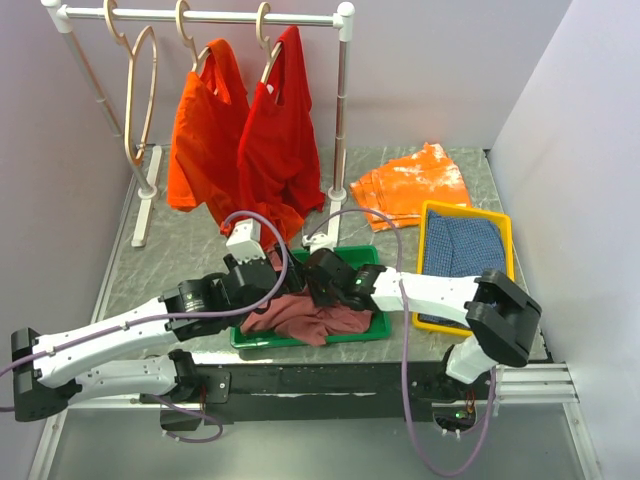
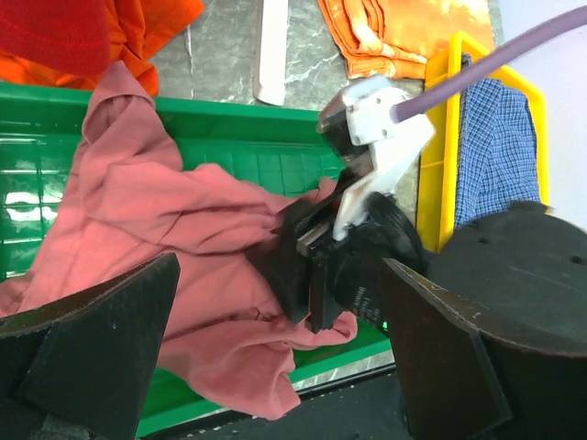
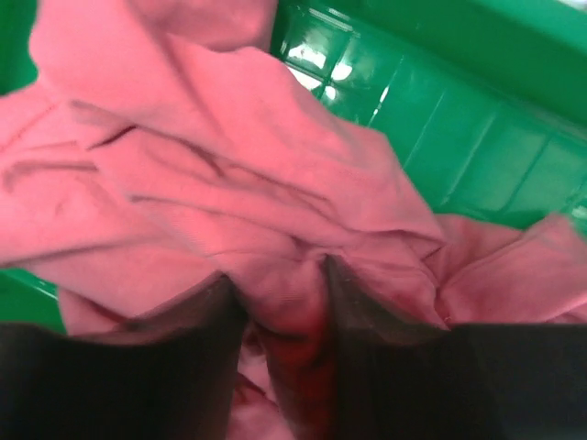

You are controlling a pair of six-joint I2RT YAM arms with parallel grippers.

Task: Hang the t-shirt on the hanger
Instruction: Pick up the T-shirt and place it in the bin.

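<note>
The dusty rose t-shirt (image 1: 300, 315) lies crumpled in a green tray (image 1: 360, 255) at the near table edge. It also shows in the left wrist view (image 2: 156, 220) and the right wrist view (image 3: 229, 156). My right gripper (image 1: 322, 292) is down in the tray, shut on a fold of the shirt (image 3: 284, 302). The left wrist view shows that pinch from the side (image 2: 316, 293). My left gripper (image 1: 272, 285) is wide open and empty well above the shirt (image 2: 275, 367), beside the right gripper. The empty beige hanger (image 1: 128, 110) hangs at the rail's left end, far from both grippers.
The white rail (image 1: 200, 15) at the back holds an orange t-shirt (image 1: 200, 130) and a red t-shirt (image 1: 280, 140) on hangers. An orange cloth (image 1: 415, 180) lies on the table. A yellow tray (image 1: 505, 225) with blue checked cloth (image 1: 460, 250) is at the right.
</note>
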